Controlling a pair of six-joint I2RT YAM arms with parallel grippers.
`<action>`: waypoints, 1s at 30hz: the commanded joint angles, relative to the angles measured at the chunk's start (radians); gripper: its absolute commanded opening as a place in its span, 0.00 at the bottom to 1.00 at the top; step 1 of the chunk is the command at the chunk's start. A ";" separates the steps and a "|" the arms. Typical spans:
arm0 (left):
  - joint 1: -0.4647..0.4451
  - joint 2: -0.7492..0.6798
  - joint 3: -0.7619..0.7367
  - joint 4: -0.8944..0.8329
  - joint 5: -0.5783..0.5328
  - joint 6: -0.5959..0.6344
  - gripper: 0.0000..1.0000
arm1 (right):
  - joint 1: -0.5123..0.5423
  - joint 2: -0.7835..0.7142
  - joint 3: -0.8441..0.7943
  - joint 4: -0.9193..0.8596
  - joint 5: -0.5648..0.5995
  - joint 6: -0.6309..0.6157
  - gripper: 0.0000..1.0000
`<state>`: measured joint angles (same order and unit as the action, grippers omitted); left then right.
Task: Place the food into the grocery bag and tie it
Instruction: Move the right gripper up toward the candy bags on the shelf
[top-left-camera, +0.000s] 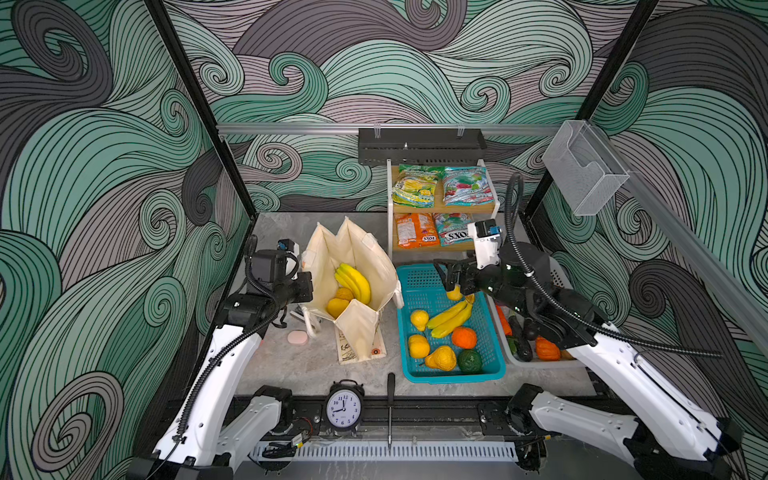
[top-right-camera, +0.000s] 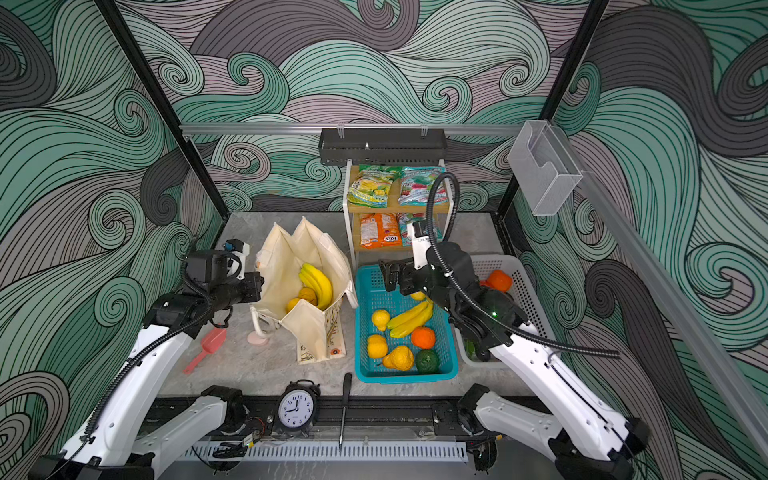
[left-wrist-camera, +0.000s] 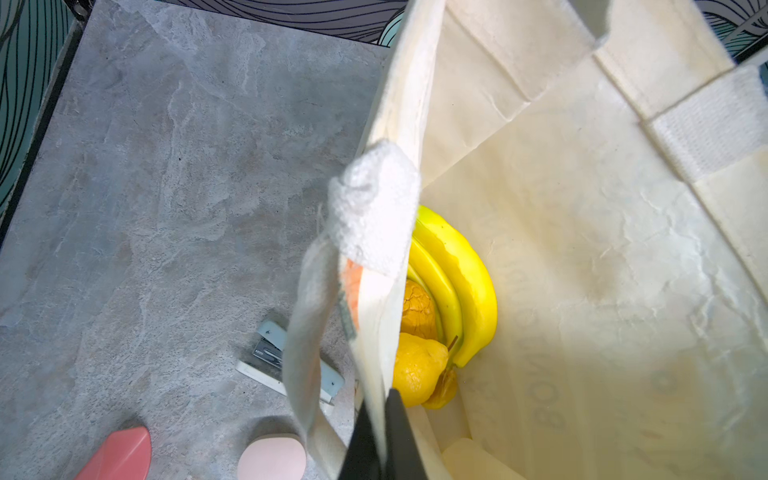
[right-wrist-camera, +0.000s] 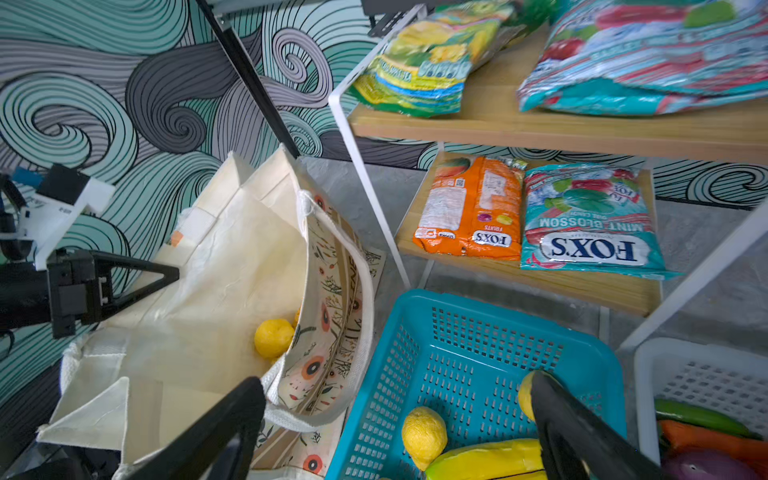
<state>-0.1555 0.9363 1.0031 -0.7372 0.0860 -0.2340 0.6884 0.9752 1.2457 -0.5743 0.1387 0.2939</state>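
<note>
Clock (top-left-camera: 343, 409) at 6; mid-loading, L claw (right-wrist-camera: 172, 272) pinches grocery bag (top-left-camera: 353, 257) rim, R claw (top-left-camera: 449, 277) agape, empty; next: orange packet on lower shelf.

White arms (top-left-camera: 208, 415) carry black joints (top-left-camera: 245, 309) and ribbed black cables (top-left-camera: 509, 216).

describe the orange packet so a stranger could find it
Find the white-framed wooden rack at the back, behind the teal basket. Two packets lie on its lower shelf. Yours is the orange packet, the only orange one, beside a teal packet.
</note>
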 joint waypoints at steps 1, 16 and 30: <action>0.004 -0.013 -0.015 -0.013 0.030 0.014 0.00 | -0.061 -0.027 -0.012 -0.025 -0.063 0.031 0.99; 0.005 -0.021 -0.021 -0.010 0.044 0.025 0.00 | -0.160 0.059 0.095 0.059 -0.275 0.066 0.99; 0.005 -0.034 -0.031 0.002 0.084 0.034 0.00 | -0.159 0.309 0.283 0.108 -0.247 0.093 0.94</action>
<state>-0.1555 0.9058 0.9794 -0.7109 0.1387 -0.2142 0.5335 1.2720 1.4864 -0.5091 -0.1341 0.3782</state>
